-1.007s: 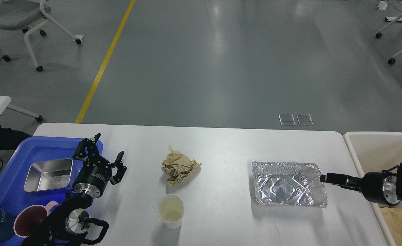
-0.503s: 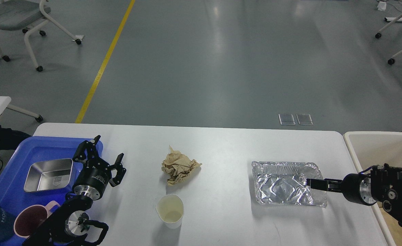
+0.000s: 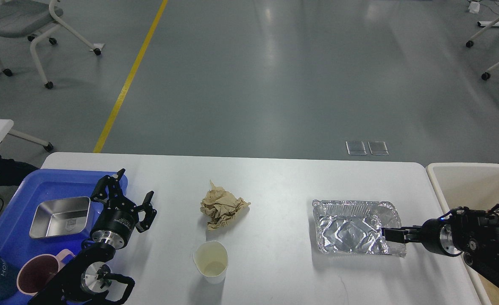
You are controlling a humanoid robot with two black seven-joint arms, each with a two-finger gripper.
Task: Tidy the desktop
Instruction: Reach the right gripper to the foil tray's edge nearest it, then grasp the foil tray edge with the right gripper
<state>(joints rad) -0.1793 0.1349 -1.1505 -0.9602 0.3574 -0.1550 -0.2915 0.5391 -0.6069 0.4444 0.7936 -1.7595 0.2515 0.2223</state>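
While the left gripper (image 3: 127,199) has kept its place at the tray's (image 3: 7,224) far-right corner, fingers spread and empty, the right gripper (image 3: 388,234) has done all the moving: a second ago it hung just off the foil pan's (image 3: 353,226) right rim, and it has since slid in toward 9 o'clock and dipped, so its tip now sits over the pan's near-right corner. Seen nearly end-on, its fingers read as one dark bar; I cannot tell whether they are apart or already nipping the foil wall. The pan itself has not shifted, which suggests no lift has begun.

The desktop (image 3: 274,182) fills the lower half of the view, white and wide. On it lie the pan at 3 o'clock, a crumpled brown paper (image 3: 222,209) near the centre and a paper cup (image 3: 210,261) at 6 o'clock of that. The tray at 9 o'clock already carries a steel dish (image 3: 60,216) and two mugs (image 3: 37,273); the bin (image 3: 469,186) stands off the right end.

My reading is that the arm is lining up to pinch the pan's rim and carry it to the bin. Thin foil will likely buckle under a hard squeeze, so a grip on the rolled rim should hold better. Paper and cup remain to be cleared.
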